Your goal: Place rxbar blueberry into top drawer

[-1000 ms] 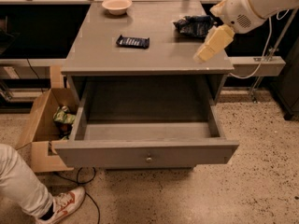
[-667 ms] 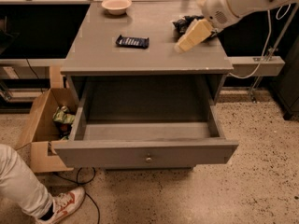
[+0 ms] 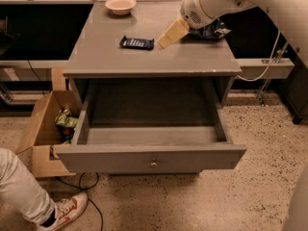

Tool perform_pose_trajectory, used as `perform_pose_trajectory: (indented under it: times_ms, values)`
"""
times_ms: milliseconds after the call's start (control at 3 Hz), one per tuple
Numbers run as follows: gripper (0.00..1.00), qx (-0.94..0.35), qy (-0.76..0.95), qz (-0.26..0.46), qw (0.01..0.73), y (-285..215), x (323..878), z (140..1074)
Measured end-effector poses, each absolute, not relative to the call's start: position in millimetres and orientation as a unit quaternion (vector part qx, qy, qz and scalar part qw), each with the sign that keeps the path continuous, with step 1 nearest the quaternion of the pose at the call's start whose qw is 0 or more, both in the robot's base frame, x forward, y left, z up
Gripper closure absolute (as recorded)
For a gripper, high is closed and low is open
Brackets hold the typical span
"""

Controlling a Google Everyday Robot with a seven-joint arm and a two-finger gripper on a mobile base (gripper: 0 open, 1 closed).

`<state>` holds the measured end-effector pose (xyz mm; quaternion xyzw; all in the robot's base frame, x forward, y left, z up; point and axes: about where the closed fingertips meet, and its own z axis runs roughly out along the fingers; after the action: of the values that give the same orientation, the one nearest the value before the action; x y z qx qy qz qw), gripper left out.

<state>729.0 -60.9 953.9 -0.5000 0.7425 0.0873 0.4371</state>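
Approach to grasp: the pincer (image 3: 164, 40) hovers low over the counter (image 3: 144, 64), just right of the rxbar blueberry (image 3: 137, 43); whether it is spread or pressed together cannot be told. The bar lies flat near the counter's middle, its long axis running left to right across the view and its right end toward the pincer. A sound grasp would probably straddle the narrow width at mid-length, then carry the bar to the open top drawer (image 3: 154, 159) below.

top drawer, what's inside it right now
Only bare grey floor shows in the top drawer; its back is in shadow. The rxbar blueberry lies on the tabletop, the gripper beside it.
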Motion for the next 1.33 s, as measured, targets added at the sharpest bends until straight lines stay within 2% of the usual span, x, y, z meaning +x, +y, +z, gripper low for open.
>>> perform_pose_trajectory:
  times_ms: [333,1000,1333]
  values:
    - [0.0,-0.464,0.759,0.108,0.445,-40.5,740.2,938.3]
    - [0.0,-0.457,0.759,0.11,0.45,-37.5,743.5,930.0]
    - [0.0,-0.432,0.751,0.121,0.484,-29.4,765.2,891.3]
